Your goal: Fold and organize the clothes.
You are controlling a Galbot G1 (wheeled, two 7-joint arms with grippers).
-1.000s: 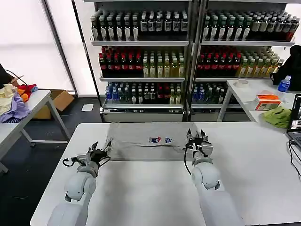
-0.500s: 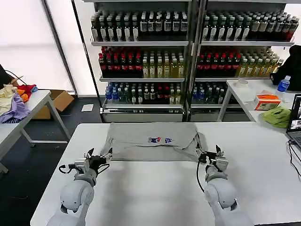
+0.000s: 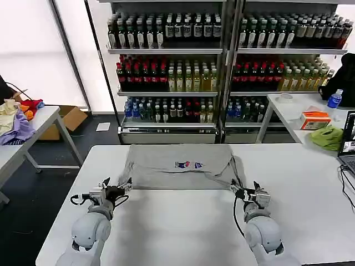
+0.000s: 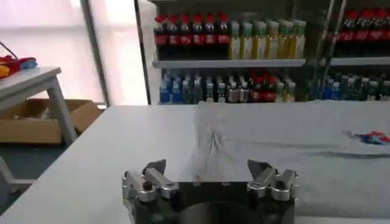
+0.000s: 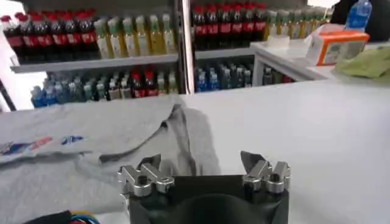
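Clearly soft, limp shirt at table's far edge; best pinched at hem corners; left gripper and right gripper both wide, empty.

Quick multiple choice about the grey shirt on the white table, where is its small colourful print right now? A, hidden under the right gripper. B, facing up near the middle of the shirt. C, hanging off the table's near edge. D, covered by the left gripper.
B: the grey shirt lies on the white table with its print facing up near the middle, while the left gripper and right gripper sit open at its near corners.
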